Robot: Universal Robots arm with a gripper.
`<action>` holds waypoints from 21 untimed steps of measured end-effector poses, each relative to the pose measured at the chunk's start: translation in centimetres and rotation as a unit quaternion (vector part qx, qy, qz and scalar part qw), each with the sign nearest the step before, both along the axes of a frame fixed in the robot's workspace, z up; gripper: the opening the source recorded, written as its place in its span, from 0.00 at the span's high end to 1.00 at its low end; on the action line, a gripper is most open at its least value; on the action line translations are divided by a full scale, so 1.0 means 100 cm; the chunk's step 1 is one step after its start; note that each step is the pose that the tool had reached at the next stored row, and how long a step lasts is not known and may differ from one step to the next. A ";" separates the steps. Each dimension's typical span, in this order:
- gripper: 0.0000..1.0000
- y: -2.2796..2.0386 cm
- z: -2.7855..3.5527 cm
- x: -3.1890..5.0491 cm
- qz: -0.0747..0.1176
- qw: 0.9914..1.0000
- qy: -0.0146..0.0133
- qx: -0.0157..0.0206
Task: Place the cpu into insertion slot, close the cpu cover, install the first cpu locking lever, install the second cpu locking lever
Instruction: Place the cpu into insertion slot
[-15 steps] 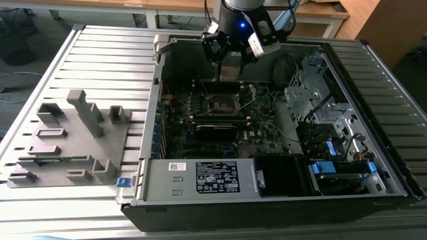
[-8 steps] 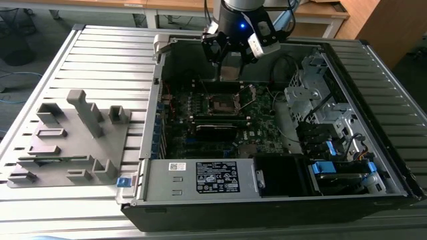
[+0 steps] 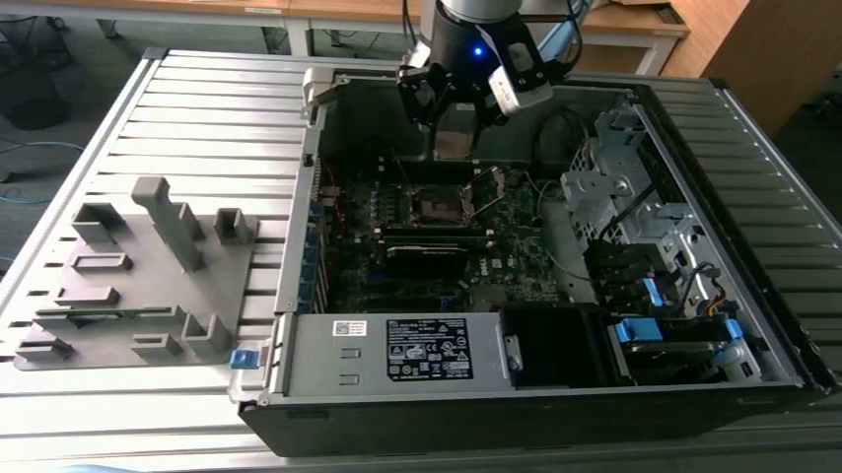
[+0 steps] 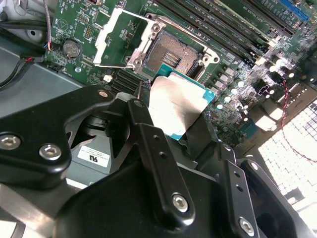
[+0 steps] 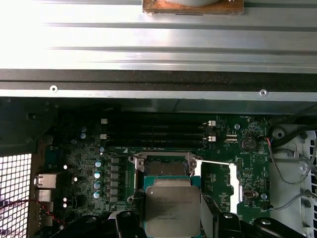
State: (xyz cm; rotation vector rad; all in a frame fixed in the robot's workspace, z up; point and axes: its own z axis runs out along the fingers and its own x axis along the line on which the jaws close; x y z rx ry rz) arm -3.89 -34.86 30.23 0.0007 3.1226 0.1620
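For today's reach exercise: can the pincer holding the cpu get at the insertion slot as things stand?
Probably yes: the cpu cover is swung open, the insertion slot lies bare, and the pincer holds the cpu close by it.

I hold the silvery square cpu (image 4: 176, 111) face-up near the dark, bare insertion slot (image 4: 172, 55); the cpu cover (image 4: 105, 38) lies flipped open beside it.

The flat grey-silver square cpu (image 5: 172, 206) sat pinched between the gripper's (image 5: 173, 222) black fingers (image 5: 126, 224), near the dark, silver-rimmed insertion slot (image 5: 166, 167) on the green circuit board (image 5: 74, 163). The thin silvery cpu cover (image 5: 233, 181) lay open alongside.
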 end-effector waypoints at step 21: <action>0.46 0.0000 -0.0027 0.0000 0.000 1.000 0.000 0.000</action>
